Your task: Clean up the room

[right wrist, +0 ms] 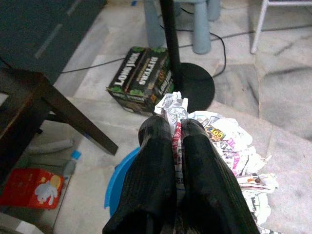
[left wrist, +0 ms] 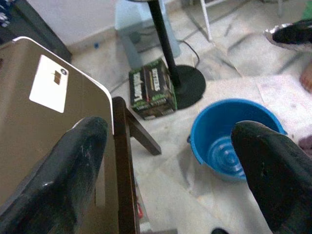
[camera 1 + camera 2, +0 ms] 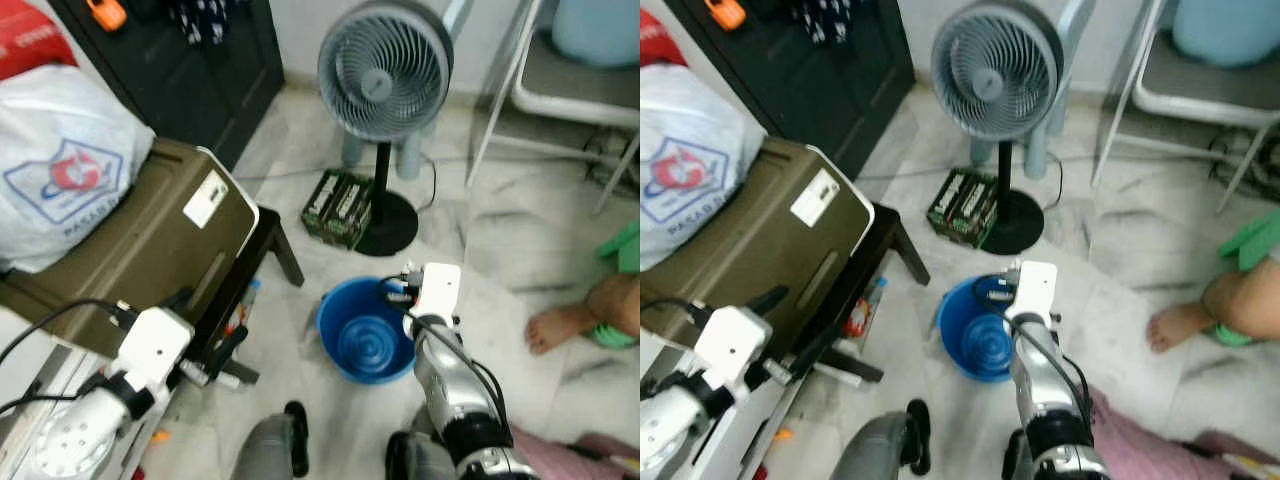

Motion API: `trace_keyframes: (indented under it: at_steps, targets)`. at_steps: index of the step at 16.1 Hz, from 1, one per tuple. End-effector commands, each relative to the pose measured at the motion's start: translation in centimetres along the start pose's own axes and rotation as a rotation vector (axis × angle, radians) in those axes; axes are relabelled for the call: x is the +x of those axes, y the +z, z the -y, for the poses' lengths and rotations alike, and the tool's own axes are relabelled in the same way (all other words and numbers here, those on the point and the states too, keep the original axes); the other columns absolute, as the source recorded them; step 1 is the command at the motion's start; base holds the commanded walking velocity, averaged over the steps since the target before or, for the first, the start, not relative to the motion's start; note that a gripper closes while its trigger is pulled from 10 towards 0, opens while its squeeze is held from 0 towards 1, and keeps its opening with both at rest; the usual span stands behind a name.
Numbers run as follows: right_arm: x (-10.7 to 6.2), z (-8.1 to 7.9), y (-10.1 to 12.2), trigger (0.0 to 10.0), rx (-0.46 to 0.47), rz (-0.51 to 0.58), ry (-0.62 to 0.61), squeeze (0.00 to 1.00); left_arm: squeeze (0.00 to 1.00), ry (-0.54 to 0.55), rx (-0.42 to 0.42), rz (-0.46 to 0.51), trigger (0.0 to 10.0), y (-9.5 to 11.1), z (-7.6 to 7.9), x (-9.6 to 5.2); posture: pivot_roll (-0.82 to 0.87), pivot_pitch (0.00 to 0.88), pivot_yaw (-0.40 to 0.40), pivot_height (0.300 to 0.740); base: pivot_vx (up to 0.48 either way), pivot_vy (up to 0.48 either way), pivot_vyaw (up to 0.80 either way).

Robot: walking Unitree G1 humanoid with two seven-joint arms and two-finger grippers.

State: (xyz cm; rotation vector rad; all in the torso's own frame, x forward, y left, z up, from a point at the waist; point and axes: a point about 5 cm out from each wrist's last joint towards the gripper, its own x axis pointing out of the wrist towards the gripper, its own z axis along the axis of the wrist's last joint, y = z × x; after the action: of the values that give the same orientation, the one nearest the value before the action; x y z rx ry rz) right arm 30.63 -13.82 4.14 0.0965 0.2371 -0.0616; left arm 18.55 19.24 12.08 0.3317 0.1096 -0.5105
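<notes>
A blue bucket (image 3: 365,338) stands on the marble floor in front of me, with nothing in it. My right gripper (image 1: 176,127) is shut on a crumpled wad of newspaper (image 1: 226,144), held over the bucket's far right rim (image 1: 113,187). In the eye views the right gripper (image 3: 397,291) sits at that rim. My left gripper (image 2: 168,161) is open with nothing between its fingers, high beside an olive case (image 3: 150,240), left of the bucket (image 2: 234,141).
A standing fan (image 3: 385,70) and a green-black box (image 3: 340,207) stand just beyond the bucket. The olive case rests on a dark wooden stool (image 3: 280,245) with a white plastic bag (image 3: 60,160). A person's foot (image 3: 560,325) lies right. A red packet (image 1: 34,187) lies under the stool.
</notes>
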Motion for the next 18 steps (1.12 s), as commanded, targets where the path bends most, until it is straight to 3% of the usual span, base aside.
trace_keyframes:
  at_steps: [1, 5, 12, 18]
  targets:
    - [0.0, -0.7, -0.7, 10.0, 0.018, -0.024, -0.004, 0.0, 0.0, -0.007, 0.001, -0.033, 10.0, -0.2, -0.3, -0.6, 0.27, 0.345, 0.191, 0.74, 0.0, 0.0, 0.0]
    - [0.8, -1.0, -0.2, 10.0, 0.012, -0.008, -0.031, 0.0, 0.0, -0.014, 0.01, -0.059, 10.0, 0.4, -0.7, -1.3, 0.32, 0.372, 0.227, 0.74, 0.0, 0.0, 0.0]
    - [1.3, -5.4, 0.4, 10.0, 0.038, -0.01, 0.076, 0.0, 0.0, -0.003, 0.003, -0.087, 10.0, 1.2, -1.0, -1.9, 0.36, 0.399, 0.256, 0.74, 0.0, 0.0, 0.0]
    - [1.6, -6.5, 0.8, 10.0, 0.063, -0.006, 0.074, 0.0, 0.0, 0.012, 0.003, -0.103, 10.0, 1.5, -1.3, -2.1, 0.38, 0.398, 0.265, 0.74, 0.0, 0.0, 0.0]
